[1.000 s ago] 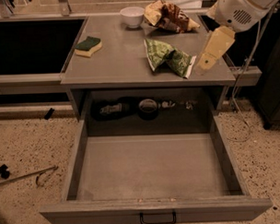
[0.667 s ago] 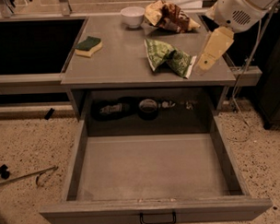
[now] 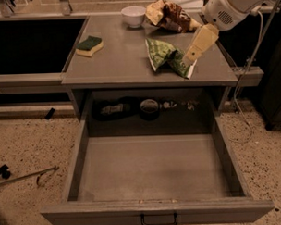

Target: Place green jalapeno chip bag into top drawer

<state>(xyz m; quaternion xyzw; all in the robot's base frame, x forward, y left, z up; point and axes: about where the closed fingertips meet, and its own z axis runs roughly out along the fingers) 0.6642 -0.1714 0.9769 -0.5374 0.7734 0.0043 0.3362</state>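
The green jalapeno chip bag [image 3: 166,58] lies crumpled on the grey table top [image 3: 115,64], right of centre near the front edge. My gripper [image 3: 191,58], cream-coloured under a white arm, hangs at the bag's right end, its tip right at the bag's upper right edge. Whether it touches the bag does not show. The top drawer [image 3: 151,169] stands pulled fully out below the table. Its grey floor is bare and its black handle [image 3: 159,220] is at the front.
A yellow-green sponge [image 3: 89,45] lies at the table's left. A white bowl [image 3: 133,15] and a brown-and-yellow chip bag [image 3: 169,16] sit at the back. Dark items and a tape roll [image 3: 149,107] sit in the recess behind the drawer. A cable [image 3: 244,78] hangs at the right.
My gripper has moved left, from beside the bag to its right end. The bag and the drawer have not moved.
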